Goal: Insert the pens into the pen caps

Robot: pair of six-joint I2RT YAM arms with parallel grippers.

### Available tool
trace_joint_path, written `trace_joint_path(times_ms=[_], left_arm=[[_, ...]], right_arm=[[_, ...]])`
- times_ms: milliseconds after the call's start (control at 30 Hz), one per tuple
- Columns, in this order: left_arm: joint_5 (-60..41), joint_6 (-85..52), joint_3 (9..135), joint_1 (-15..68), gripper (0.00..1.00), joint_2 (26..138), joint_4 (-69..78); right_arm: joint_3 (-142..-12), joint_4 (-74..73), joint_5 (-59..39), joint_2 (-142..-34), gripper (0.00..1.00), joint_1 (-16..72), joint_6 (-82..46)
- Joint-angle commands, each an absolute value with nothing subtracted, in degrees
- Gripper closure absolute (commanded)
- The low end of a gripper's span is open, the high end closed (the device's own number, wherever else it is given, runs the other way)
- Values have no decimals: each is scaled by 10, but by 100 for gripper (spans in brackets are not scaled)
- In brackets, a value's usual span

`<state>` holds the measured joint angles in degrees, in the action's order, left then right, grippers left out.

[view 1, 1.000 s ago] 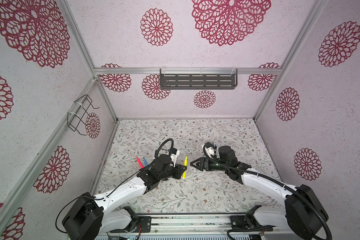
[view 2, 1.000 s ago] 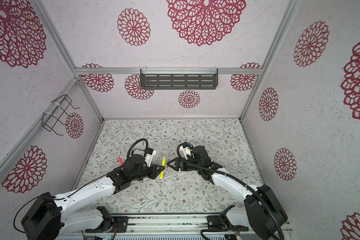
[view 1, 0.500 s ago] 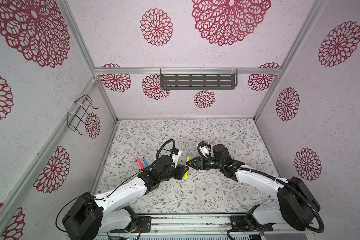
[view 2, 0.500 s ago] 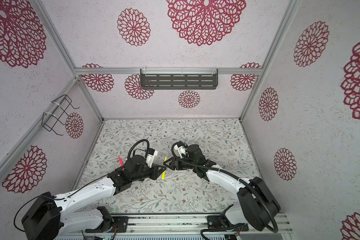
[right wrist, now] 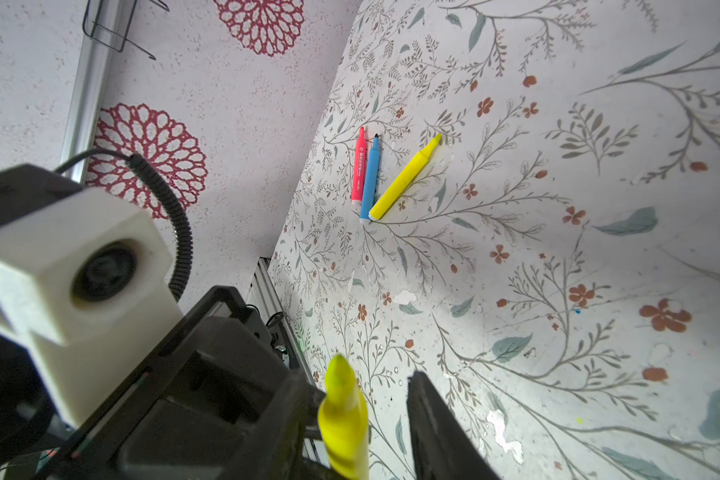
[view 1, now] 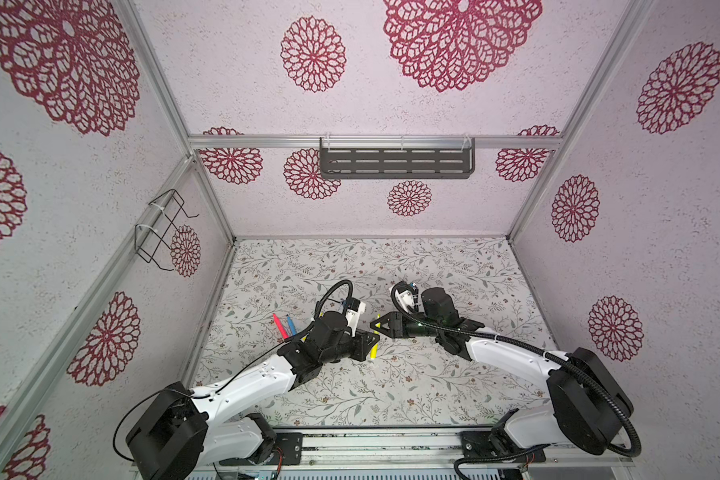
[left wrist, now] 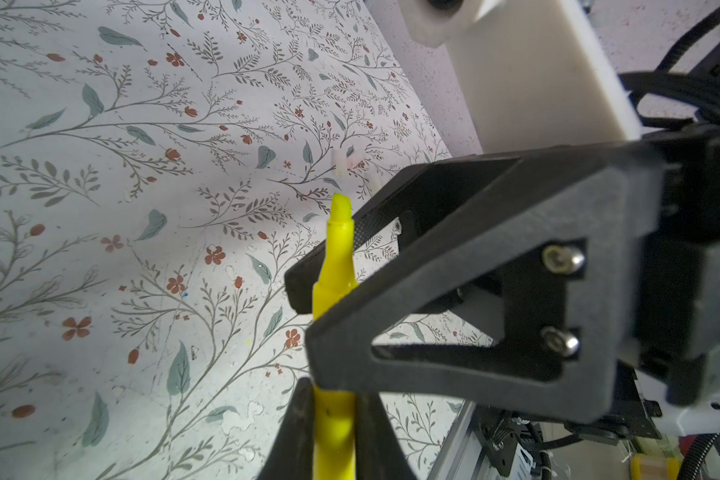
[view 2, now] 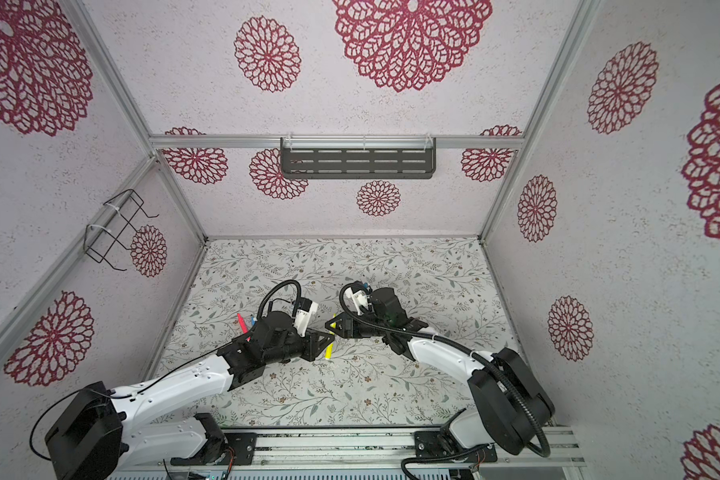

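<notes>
My left gripper (left wrist: 335, 399) is shut on a yellow pen (left wrist: 335, 266), held above the floral table with its bare tapered tip pointing away from the fingers. My right gripper (right wrist: 360, 409) stands open around that pen (right wrist: 344, 415) near its tip; one finger lies close against it and a gap shows at the other. In both top views the two grippers meet at mid-table, left (view 1: 368, 343) and right (view 1: 377, 326). A pink-red pen (right wrist: 359, 166), a blue pen (right wrist: 370, 178) and another yellow pen (right wrist: 404, 178) lie together near the left wall. Two small clear pen caps (left wrist: 339, 164) rest on the table beyond the tip.
A dark slotted shelf (view 1: 395, 163) hangs on the back wall and a wire basket (view 1: 161, 228) on the left wall. A metal rail (view 1: 371, 440) runs along the table's front edge. The left wrist camera block (right wrist: 80, 270) sits close beside my right gripper.
My right gripper has moved left to the held yellow pen and its jaws have narrowed around the tip end. The left gripper has stayed shut on the pen, nearly still.
</notes>
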<state>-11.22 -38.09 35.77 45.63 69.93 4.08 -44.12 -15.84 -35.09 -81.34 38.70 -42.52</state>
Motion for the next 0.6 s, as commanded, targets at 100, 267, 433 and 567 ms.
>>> trace_joint_path(times_ms=[100,267,433,567], left_arm=[[-108,-383,367,464,88,708,61],[-107,-386,366,465,87,709,63],[-105,-388,363,466,85,708,64],[-107,-392,364,466,80,711,65]], right_arm=[[-456,-193,-350,-817,69,392,-434],[-453,-200,-350,-817,81,395,-437],[-451,-203,-350,-816,92,395,-440],[-453,-204,-348,-816,98,395,-442]])
